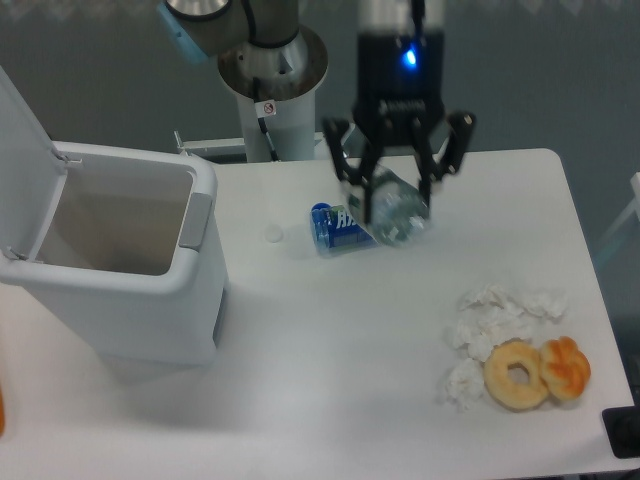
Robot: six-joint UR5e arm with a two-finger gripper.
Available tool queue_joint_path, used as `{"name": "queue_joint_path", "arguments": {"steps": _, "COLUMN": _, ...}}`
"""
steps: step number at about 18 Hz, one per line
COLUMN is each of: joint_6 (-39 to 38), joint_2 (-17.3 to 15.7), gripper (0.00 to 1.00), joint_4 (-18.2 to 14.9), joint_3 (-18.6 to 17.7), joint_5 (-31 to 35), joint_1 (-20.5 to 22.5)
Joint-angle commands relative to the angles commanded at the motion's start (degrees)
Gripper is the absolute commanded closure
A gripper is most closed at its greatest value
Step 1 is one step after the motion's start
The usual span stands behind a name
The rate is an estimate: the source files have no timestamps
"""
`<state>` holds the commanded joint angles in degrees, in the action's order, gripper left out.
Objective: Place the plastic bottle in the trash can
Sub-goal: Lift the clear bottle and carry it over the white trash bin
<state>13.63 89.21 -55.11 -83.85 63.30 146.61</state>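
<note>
The small clear plastic bottle (pixel 402 212) is tilted between the fingers of my gripper (pixel 398 195), high above the table at the back centre. The fingers (pixel 363 190) touch it on both sides, and the gripper looks shut on it. The upper part of the bottle is hidden by the gripper. The trash can (pixel 200 215), a large white bin with its flip lid open, stands at the left, well apart from the gripper. Its inside looks empty.
A blue-labelled bottle with a blue cap (pixel 338 228) lies on the table just left of the held bottle. A small white cap (pixel 273 234) lies between it and the bin. Crumpled tissues (pixel 490 320), a doughnut (pixel 517 374) and a pastry (pixel 567 367) lie at the front right.
</note>
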Motion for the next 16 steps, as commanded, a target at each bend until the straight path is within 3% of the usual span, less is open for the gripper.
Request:
{"name": "queue_joint_path", "arguments": {"steps": 3, "joint_6": -0.9, "joint_2": -1.3, "gripper": 0.4, "joint_4": 0.0, "joint_3": -0.6, "joint_5": -1.8, "joint_1": -3.2}}
{"name": "queue_joint_path", "arguments": {"steps": 10, "joint_6": -2.1, "joint_2": -1.1, "gripper": 0.4, "joint_4": 0.0, "joint_3": -1.5, "joint_5": -1.9, "joint_1": -10.6}}
{"name": "queue_joint_path", "arguments": {"steps": 16, "joint_6": -1.7, "joint_2": -0.2, "gripper": 0.4, "joint_4": 0.1, "joint_3": -2.4, "joint_5": -1.9, "joint_1": -12.8}}
